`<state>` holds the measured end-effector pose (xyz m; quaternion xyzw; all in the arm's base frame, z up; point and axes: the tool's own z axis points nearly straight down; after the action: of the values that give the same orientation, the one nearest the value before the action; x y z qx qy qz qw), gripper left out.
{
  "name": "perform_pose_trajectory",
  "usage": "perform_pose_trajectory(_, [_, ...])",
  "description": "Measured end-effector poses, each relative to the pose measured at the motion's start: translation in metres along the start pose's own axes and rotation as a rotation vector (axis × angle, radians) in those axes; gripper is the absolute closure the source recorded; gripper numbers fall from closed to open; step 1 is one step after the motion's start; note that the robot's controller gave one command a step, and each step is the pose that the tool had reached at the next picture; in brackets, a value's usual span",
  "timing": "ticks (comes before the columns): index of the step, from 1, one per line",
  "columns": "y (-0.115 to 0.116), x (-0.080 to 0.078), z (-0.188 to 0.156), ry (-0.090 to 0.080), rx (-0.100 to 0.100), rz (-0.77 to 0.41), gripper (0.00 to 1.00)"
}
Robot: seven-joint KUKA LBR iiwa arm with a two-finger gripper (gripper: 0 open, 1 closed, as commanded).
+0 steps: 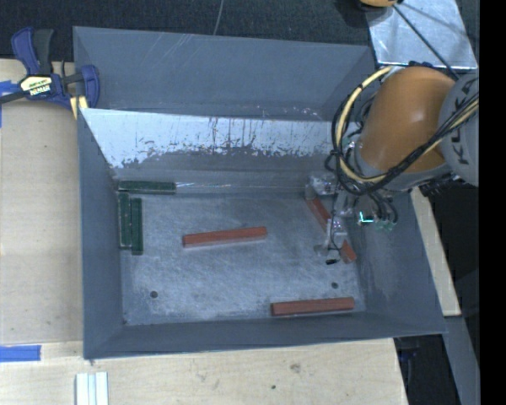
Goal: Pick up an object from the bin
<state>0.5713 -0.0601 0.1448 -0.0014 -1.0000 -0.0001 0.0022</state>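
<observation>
My gripper [332, 241] hangs low at the right side of the bin, close to the right wall. Directly beneath it a red-brown flat bar [320, 208] lies slanted on the floor, its far end towards the back wall and its near end poking out just past the gripper. The gripper hides the bar's middle. A second red-brown bar [224, 238] lies flat in the middle of the bin, well to the gripper's left. A third red-brown bar [312, 307] lies along the front wall, below the gripper.
Three dark green bars form an L in the back left corner, two side by side along the left wall [132, 223] and one along the back [147, 187]. The arm's orange cover and cables hang over the bin's right rim.
</observation>
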Motion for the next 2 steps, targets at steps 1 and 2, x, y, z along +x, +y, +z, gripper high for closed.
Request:
perform_pose_trajectory(1, [0.0, -0.002, -0.004, -0.008, 0.001, -0.001, 0.0])
perform_pose_trajectory(2, [0.02, -0.019, 0.006, -0.01, 0.002, 0.107, 0.0])
